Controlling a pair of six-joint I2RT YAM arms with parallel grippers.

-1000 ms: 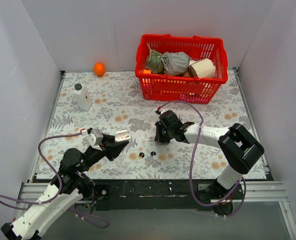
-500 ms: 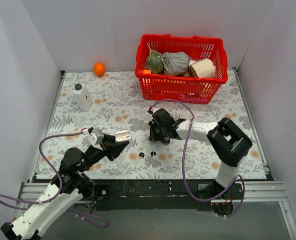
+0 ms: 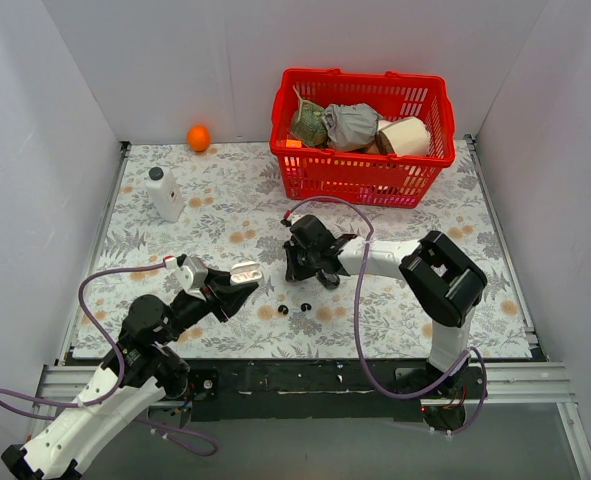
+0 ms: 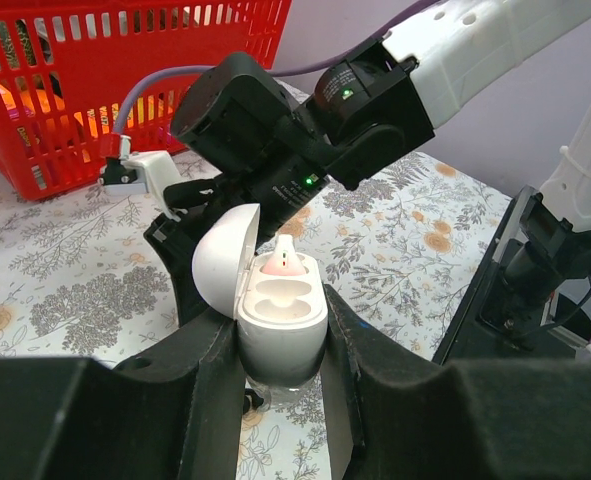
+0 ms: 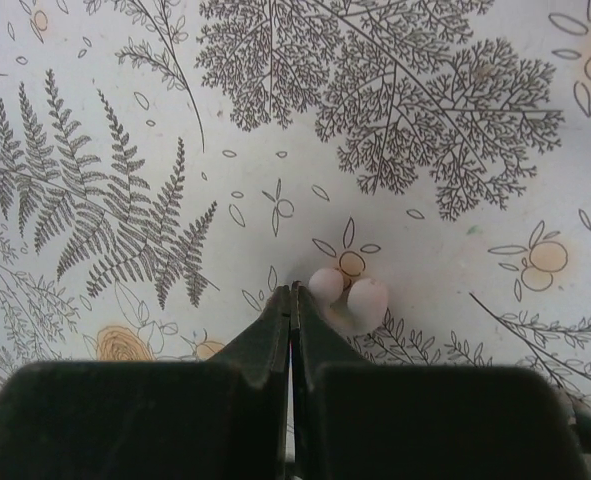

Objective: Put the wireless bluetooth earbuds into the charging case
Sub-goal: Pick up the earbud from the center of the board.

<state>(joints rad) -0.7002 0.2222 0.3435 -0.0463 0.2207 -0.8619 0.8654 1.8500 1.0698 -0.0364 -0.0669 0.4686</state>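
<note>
My left gripper [image 3: 241,279] is shut on the white charging case [image 4: 281,318] and holds it above the mat. Its lid [image 4: 221,262] is open to the left and a small pale pink earbud tip shows in one socket. Two tiny black earbuds [image 3: 283,309] [image 3: 306,306] lie on the mat between the arms. My right gripper [image 3: 294,270] is low over the mat just beyond them, with its jaws shut and nothing seen between them [image 5: 295,291]. Two small pale round beads [image 5: 326,283] lie right beside its tips. A black earbud shows just below the case in the left wrist view.
A red basket [image 3: 359,178] of crumpled items stands at the back right. A white bottle [image 3: 164,194] and an orange ball [image 3: 198,138] are at the back left. White walls close in the flowered mat [image 3: 225,210]. The right arm's body [image 4: 275,130] looms just behind the case.
My right gripper has swept leftward over the mat, closer to the held case. The left arm, the case and the black earbuds have not moved.
</note>
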